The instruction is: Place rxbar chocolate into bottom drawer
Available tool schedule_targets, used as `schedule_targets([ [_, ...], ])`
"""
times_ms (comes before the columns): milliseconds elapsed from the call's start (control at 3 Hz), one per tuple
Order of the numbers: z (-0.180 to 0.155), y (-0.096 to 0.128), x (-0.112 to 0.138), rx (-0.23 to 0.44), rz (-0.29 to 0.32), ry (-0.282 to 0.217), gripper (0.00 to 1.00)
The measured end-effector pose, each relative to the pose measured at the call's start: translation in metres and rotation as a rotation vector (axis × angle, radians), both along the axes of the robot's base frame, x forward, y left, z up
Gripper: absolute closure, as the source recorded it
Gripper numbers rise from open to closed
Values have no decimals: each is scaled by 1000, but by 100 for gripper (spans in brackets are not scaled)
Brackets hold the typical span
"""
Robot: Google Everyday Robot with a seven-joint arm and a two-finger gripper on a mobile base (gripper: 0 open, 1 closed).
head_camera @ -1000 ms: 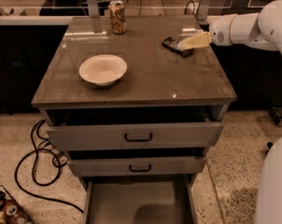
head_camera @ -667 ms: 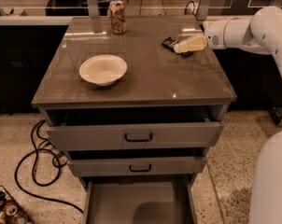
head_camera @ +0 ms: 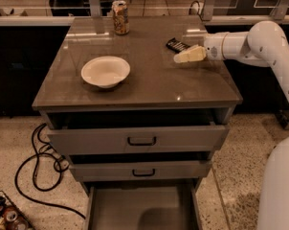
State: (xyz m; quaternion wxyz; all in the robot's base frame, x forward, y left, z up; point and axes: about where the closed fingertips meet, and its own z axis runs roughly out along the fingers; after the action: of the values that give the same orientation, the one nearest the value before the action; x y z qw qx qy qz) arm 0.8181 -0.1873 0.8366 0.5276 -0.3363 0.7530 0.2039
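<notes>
The rxbar chocolate, a small flat black-wrapped bar, lies on the cabinet top at the back right. My gripper reaches in from the right on the white arm and sits just in front of the bar, close above the top. It holds nothing that I can see. The bottom drawer is pulled out at the foot of the cabinet, and its grey floor shows bare.
A white bowl sits left of centre on the cabinet top. A printed drink can stands at the back. The two upper drawers are slightly pulled out. Black cables lie on the floor at the left.
My gripper has moved a little toward the front of the cabinet, from over the bar to just in front of it. The bar has not moved.
</notes>
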Motion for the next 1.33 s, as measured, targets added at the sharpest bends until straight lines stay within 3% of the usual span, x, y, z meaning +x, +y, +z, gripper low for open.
schedule_targets([
  [333,-15,10,5,24,-5,5,2],
  [1333,-24,23,12,64,-8,4,69],
])
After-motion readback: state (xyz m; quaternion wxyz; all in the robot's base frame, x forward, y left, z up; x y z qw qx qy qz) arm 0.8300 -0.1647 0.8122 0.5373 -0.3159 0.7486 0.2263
